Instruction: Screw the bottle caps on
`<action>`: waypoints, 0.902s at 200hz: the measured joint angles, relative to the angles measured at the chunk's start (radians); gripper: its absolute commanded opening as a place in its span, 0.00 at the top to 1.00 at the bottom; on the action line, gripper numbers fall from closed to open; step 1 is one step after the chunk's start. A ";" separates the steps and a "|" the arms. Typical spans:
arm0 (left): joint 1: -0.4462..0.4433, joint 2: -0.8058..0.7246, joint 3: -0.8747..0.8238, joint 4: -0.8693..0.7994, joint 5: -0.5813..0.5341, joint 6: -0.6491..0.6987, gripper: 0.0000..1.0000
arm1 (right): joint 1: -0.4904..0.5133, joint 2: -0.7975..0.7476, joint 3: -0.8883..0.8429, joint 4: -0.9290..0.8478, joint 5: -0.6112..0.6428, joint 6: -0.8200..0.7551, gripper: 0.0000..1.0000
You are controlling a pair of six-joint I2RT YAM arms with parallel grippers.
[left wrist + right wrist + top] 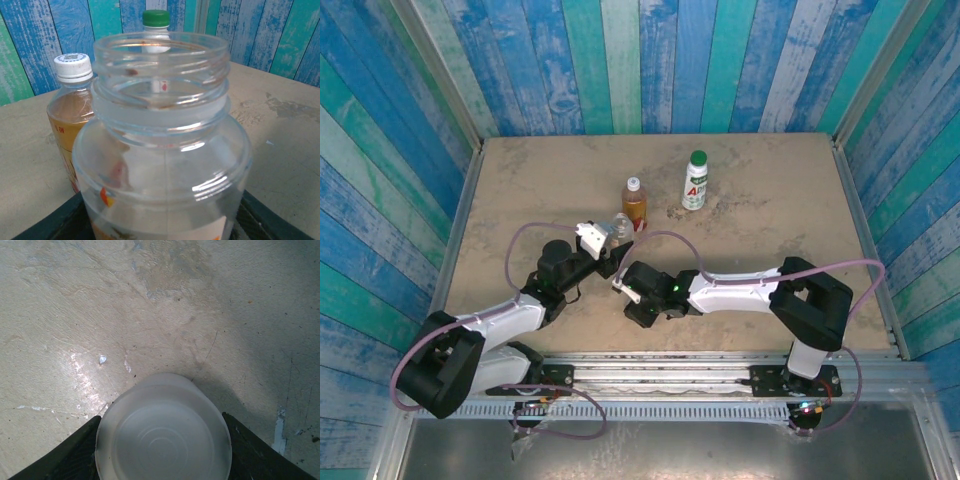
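top: left gripper (611,236) grips short clear bottle (617,226) at mid table (770,225), right gripper (620,285) near it; amber bottle (634,203) and white bottle (695,182) upright behind, both capped | left wrist: short clear bottle (162,130) mouth uncapped | right wrist: right gripper (162,452) clamped on pale grey cap (162,422)

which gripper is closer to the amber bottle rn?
Left. The left gripper, holding the clear bottle, sits just beside the amber bottle; the right gripper, holding the grey cap, is further off, on its near side.
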 measured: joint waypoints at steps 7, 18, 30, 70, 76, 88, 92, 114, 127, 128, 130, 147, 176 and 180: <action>0.000 0.000 0.000 0.000 0.003 0.000 0.42 | 0.000 -0.008 0.000 -0.004 0.005 0.002 0.44; 0.000 0.000 0.000 -0.001 0.008 0.000 0.42 | 0.000 -0.029 -0.005 -0.008 0.014 0.006 0.43; 0.000 0.000 0.000 -0.002 0.020 0.000 0.42 | -0.008 -0.070 -0.016 -0.010 0.017 0.018 0.43; 0.000 0.004 0.019 -0.022 0.081 0.016 0.40 | -0.082 -0.280 -0.064 -0.052 0.011 0.043 0.43; 0.000 0.007 0.027 -0.027 0.095 0.022 0.39 | -0.101 -0.314 -0.067 -0.067 0.010 0.046 0.43; 0.000 0.013 0.044 -0.040 0.124 0.033 0.39 | -0.150 -0.380 -0.065 -0.106 -0.001 0.053 0.43; 0.000 0.015 0.050 -0.045 0.134 0.039 0.39 | -0.167 -0.398 -0.062 -0.122 -0.006 0.055 0.43; 0.000 0.030 0.072 -0.066 0.175 0.061 0.40 | -0.251 -0.471 -0.016 -0.214 -0.025 0.060 0.44; 0.000 0.037 0.073 -0.072 0.196 0.068 0.40 | -0.280 -0.492 0.030 -0.262 -0.034 0.058 0.44; 0.000 0.038 0.073 -0.072 0.196 0.068 0.40 | -0.282 -0.493 0.036 -0.267 -0.035 0.056 0.44; 0.000 0.039 0.073 -0.072 0.201 0.069 0.40 | -0.284 -0.494 0.043 -0.274 -0.037 0.055 0.44; 0.000 0.043 0.074 -0.077 0.228 0.074 0.42 | -0.298 -0.496 0.126 -0.326 -0.059 0.046 0.45; 0.000 0.046 0.087 -0.079 0.278 0.078 0.42 | -0.301 -0.463 0.275 -0.397 -0.104 0.027 0.45; 0.000 0.048 0.089 -0.079 0.285 0.078 0.42 | -0.301 -0.456 0.293 -0.403 -0.113 0.026 0.46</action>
